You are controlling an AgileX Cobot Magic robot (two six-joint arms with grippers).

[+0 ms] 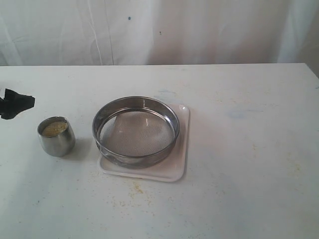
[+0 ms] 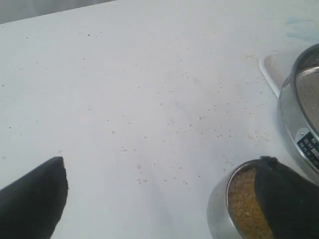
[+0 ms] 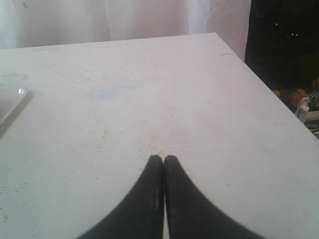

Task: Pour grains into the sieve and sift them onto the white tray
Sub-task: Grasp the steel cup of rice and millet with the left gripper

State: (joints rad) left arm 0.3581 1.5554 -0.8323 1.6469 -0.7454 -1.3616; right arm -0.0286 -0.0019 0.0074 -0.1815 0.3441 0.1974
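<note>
Left pincer [image 2: 163, 160], grains [image 2: 241, 205] half-hidden behind

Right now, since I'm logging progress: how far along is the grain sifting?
Done: the sieve sits on the white tray, mesh bare. In hand: nothing; the left end effector is open near the steel cup, not gripping it, and the right end effector is shut over the table. Left: the grains sit in the cup, so grasping, pouring and sifting remain.

Left tool [image 2: 163, 164] gapes wide; right tool [image 3: 163, 159] pressed closed.
</note>
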